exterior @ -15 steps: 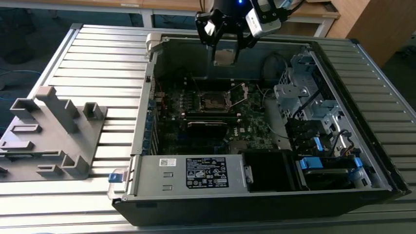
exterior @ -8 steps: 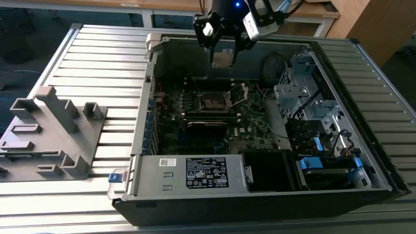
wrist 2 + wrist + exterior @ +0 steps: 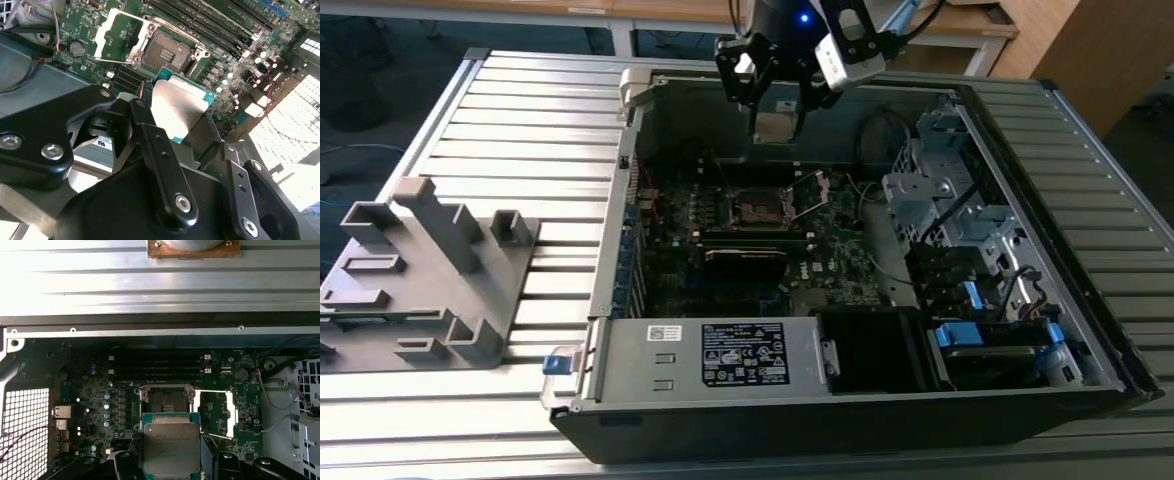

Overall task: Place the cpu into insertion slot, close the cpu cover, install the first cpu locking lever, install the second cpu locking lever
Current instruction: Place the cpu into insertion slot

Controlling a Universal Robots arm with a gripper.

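My gripper (image 3: pixel 774 112) hangs above the far end of the open computer case, shut on the cpu (image 3: pixel 774 126). In both wrist views the cpu (image 3: pixel 182 106) (image 3: pixel 171 447) is a silver-faced square chip on a green board, clamped at its sides between black fingers (image 3: pixel 150 137). Below it on the motherboard lies the insertion slot (image 3: pixel 754 210) (image 3: pixel 165 52) (image 3: pixel 165 400), a dark square socket with nothing in it. The cpu cover (image 3: pixel 809 190) (image 3: pixel 117 37) (image 3: pixel 216 412), a silvery frame, is swung open beside the slot. The chip is well above the socket and touches nothing else.
A labelled silver power-supply box (image 3: pixel 707 355) fills the case's near end. Drive bays and cables (image 3: pixel 961 230) stand at the exterior view's right. Memory sticks (image 3: pixel 157 367) lie beside the socket. A grey moulded fixture (image 3: pixel 420 270) sits on the ribbed table at the exterior view's left.
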